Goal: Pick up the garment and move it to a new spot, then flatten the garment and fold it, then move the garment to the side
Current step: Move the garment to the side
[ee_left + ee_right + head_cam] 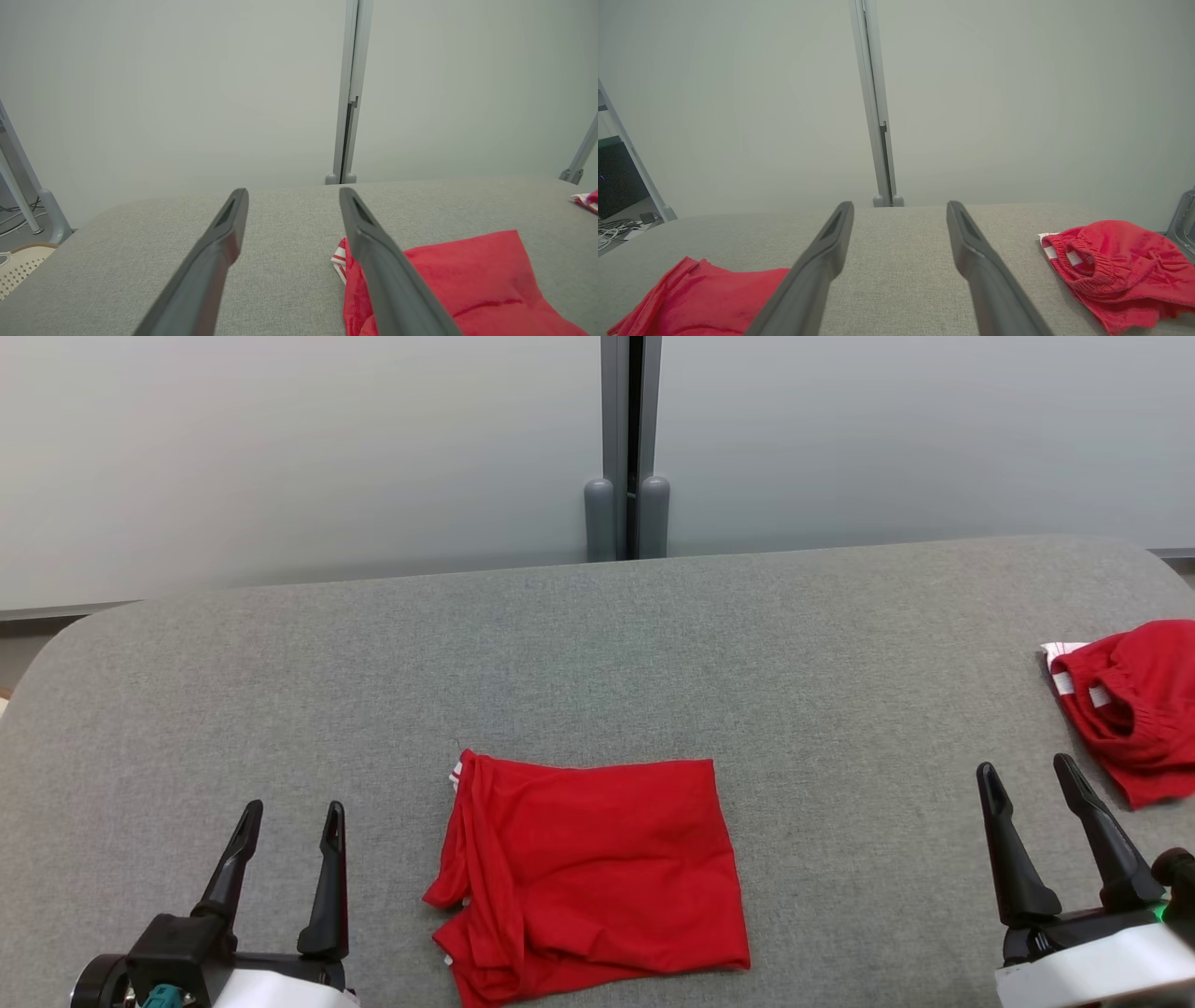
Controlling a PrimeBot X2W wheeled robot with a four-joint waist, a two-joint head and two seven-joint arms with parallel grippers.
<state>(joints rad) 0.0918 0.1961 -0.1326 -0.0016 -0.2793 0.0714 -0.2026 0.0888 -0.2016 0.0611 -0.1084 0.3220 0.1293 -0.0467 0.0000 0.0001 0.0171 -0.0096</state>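
Head view gives me the folded red garment (597,868) lying on the grey padded table (653,644), close to the robot's side and roughly midway between the two arms. It is more or less squared off, with bunched folds and a bit of white-striped trim along its left side. My left gripper (293,809) sits at the lower left, fingers spread apart and holding nothing, near the garment's left side but not touching it. My right gripper (1027,769) is at the lower right, fingers likewise parted and empty, well apart from the folded piece. Just beyond it, at the table's right edge, lies a second red garment (1134,705), crumpled, with an elastic waistband and a white label showing. Both wrist views look along parted fingers across the grey fabric toward a pale wall with a grey post (627,448) behind the table's far edge.
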